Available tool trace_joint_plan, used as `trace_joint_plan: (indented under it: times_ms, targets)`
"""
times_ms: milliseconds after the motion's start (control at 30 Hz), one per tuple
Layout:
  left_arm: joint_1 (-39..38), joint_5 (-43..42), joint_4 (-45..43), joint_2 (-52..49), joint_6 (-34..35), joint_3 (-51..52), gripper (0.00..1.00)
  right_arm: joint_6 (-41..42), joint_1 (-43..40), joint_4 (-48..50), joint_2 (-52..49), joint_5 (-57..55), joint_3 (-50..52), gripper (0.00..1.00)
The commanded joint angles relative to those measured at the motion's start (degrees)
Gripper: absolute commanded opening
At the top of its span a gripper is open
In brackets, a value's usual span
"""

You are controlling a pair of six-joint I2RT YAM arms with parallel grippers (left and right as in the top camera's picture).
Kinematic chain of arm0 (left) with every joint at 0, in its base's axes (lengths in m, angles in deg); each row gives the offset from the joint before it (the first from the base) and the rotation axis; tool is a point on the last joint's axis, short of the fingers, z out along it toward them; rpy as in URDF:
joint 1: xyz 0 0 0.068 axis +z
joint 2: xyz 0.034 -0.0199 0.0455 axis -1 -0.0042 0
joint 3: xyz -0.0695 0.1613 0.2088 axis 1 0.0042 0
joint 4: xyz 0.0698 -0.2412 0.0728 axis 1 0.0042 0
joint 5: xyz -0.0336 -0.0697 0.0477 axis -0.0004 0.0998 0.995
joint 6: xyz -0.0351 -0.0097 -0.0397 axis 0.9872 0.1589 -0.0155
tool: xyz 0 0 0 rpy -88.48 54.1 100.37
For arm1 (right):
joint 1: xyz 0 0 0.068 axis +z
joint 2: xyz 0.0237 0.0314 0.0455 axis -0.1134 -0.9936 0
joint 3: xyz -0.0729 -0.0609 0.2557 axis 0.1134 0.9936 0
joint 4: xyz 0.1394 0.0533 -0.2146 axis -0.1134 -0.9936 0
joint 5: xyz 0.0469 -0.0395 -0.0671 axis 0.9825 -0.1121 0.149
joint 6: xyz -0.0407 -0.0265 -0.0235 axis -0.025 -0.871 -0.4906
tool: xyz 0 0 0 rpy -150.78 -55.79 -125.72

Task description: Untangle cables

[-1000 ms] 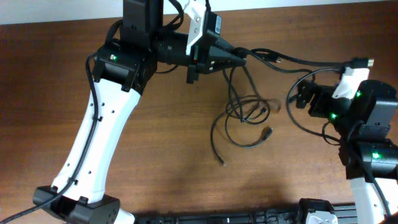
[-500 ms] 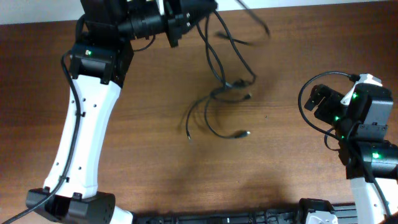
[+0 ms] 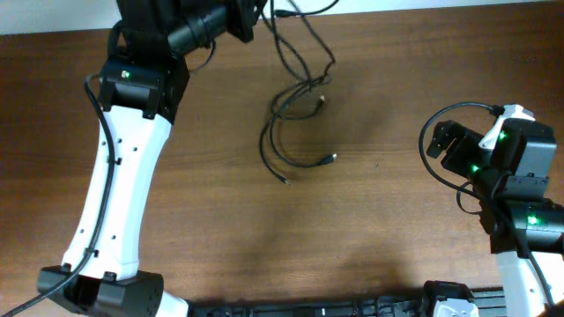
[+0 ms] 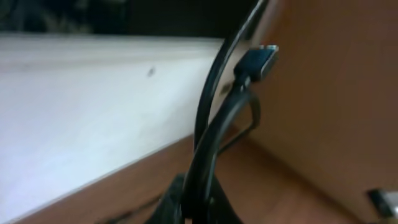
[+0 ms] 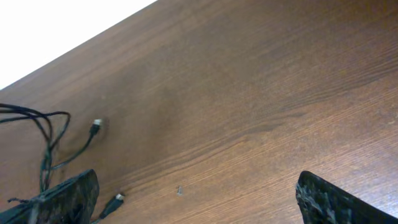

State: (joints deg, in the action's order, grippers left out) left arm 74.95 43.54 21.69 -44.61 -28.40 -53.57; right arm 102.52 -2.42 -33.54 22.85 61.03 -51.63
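Note:
The cables [image 3: 295, 114] are thin black cords with small plug ends. They hang from the top edge of the overhead view down to loose loops on the table centre. My left gripper [image 3: 256, 11] is at the far top edge, shut on the cables [image 4: 208, 143]; a plug end [image 4: 261, 61] sticks up past the fingers. My right gripper [image 3: 441, 141] is open and empty at the right, well apart from the cables. In the right wrist view its fingers [image 5: 199, 199] frame bare wood, with cable strands and plugs [image 5: 93, 127] at the left.
The table is brown wood [image 3: 370, 229] with a white surface beyond its far edge [image 3: 441, 7]. The left arm [image 3: 132, 158] spans the left side. The right arm base [image 3: 520, 220] stands at the right edge.
My left gripper has swung left and toward the far edge, dragging the cables with it. My right gripper still sits open and empty.

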Motion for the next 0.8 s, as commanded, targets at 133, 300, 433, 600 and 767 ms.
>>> trace_joint_plan:
  times_ms: [133, 300, 433, 600, 767]
  targets:
    - [-0.3, -6.6, -16.9, 1.7, 4.4, -0.8, 0.0, 0.2, -0.1, 0.2, 0.1, 0.8, -0.2, 0.99]
    - [-0.4, -3.7, -3.7, 1.7, -2.5, -0.8, 0.18, 0.2, -0.1, 0.2, 0.1, 1.4, -0.2, 0.99]
    - [-0.4, -1.4, 18.3, 0.8, -12.2, -0.8, 0.61, 0.2, -0.1, 0.2, 0.1, 1.7, -0.2, 0.99]
    - [-0.4, 3.8, 37.6, 0.3, -17.6, -0.8, 0.99, 0.2, -0.1, 0.2, 0.1, 2.1, -0.2, 0.99]
    - [-0.4, 16.2, 45.9, 0.3, -17.6, -0.8, 0.99, 0.2, -0.1, 0.2, 0.1, 4.7, -0.2, 0.99]
